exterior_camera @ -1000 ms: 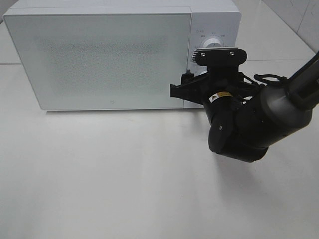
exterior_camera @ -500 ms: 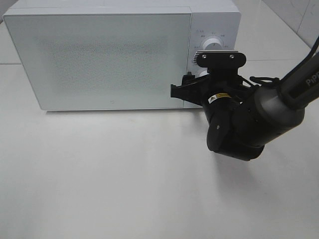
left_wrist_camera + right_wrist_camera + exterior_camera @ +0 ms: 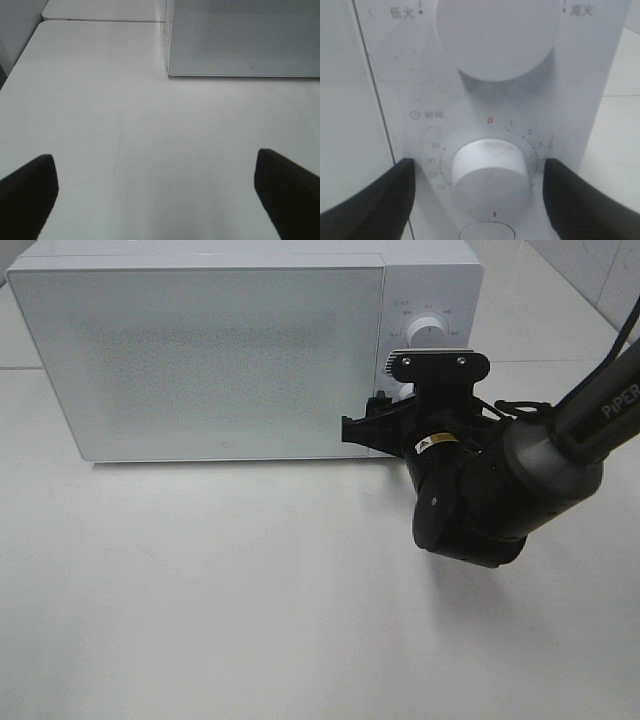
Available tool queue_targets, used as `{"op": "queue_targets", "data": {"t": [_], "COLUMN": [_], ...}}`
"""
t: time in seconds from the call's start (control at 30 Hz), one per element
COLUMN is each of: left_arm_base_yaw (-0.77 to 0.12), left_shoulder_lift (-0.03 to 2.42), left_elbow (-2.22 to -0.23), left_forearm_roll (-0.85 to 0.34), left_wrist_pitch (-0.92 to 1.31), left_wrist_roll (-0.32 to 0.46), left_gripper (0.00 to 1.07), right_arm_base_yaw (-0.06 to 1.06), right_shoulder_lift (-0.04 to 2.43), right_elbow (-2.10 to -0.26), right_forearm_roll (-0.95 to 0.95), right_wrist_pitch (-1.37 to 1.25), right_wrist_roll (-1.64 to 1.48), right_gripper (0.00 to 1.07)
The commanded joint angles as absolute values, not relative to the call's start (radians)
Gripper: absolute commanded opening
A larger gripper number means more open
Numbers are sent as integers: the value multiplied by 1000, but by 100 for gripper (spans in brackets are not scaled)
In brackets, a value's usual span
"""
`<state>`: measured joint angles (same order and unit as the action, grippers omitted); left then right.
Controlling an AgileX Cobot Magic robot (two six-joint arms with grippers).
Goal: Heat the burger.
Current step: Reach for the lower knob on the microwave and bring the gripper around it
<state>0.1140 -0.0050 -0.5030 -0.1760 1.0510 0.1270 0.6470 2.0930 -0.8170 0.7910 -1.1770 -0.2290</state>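
Fingers (image 3: 375,200) of the right gripper (image 3: 477,170) are standing spread on either side of the microwave's (image 3: 230,360) timer dial (image 3: 489,172), with a gap showing at each side, so nothing is being pinched. Over the last second the right arm has been dropping from the power knob (image 3: 428,328) toward this lower dial while its fingers are narrowing a little. That suggests the loading is done and setting the time is the step in hand. The pointer is facing down, away from zero. The door (image 3: 200,360) is closed and frosted. The burger is showing in no view and is presumably inside, though that cannot be confirmed. The left gripper (image 3: 157,195) is hovering spread wide and empty over the bare tabletop (image 3: 200,590).
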Motion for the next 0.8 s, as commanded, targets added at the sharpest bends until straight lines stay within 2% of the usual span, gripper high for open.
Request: {"op": "queue_targets", "data": {"t": [0.03, 0.1, 0.17, 0.2, 0.23, 0.27, 0.3, 0.33, 0.37, 0.4, 0.43, 0.47, 0.8], "left_arm_base_yaw": [119, 119, 119, 119, 119, 119, 119, 119, 119, 119, 119, 119, 119], "left_shoulder_lift": [-24, -24, -24, -24, -24, -24, -24, -24, -24, -24, -24, -24, -24], "left_elbow": [-501, -501, -501, -501, -501, -501, -501, -501, -501, -501, -501, -501, -501], "left_forearm_roll": [-180, -180, -180, -180, -180, -180, -180, -180, -180, -180, -180, -180, -180], "left_wrist_pitch": [1040, 1040, 1040, 1040, 1040, 1040, 1040, 1040, 1040, 1040, 1040, 1040, 1040], "left_wrist_roll": [123, 123, 123, 123, 123, 123, 123, 123, 123, 123, 123, 123, 123], "left_gripper": [100, 100, 100, 100, 100, 100, 100, 100, 100, 100, 100, 100, 100], "right_arm_base_yaw": [643, 643, 643, 643, 643, 643, 643, 643, 643, 643, 643, 643, 643], "right_shoulder_lift": [2090, 2090, 2090, 2090, 2090, 2090, 2091, 2092, 2092, 2092, 2092, 2092, 2092], "right_elbow": [-830, -830, -830, -830, -830, -830, -830, -830, -830, -830, -830, -830, -830], "right_forearm_roll": [787, 787, 788, 788, 788, 788, 788, 787, 787, 787, 787, 784, 749], "right_wrist_pitch": [-1237, -1247, -1244, -1244, -1240, -1240, -1240, -1241, -1241, -1241, -1241, -1241, -1241], "right_wrist_roll": [-225, -225, -225, -225, -225, -225, -225, -224, -224, -224, -224, -224, -214], "right_gripper": [66, 65, 58, 58, 47, 47, 39, 25, 25, 11, 11, 0, 0]}}
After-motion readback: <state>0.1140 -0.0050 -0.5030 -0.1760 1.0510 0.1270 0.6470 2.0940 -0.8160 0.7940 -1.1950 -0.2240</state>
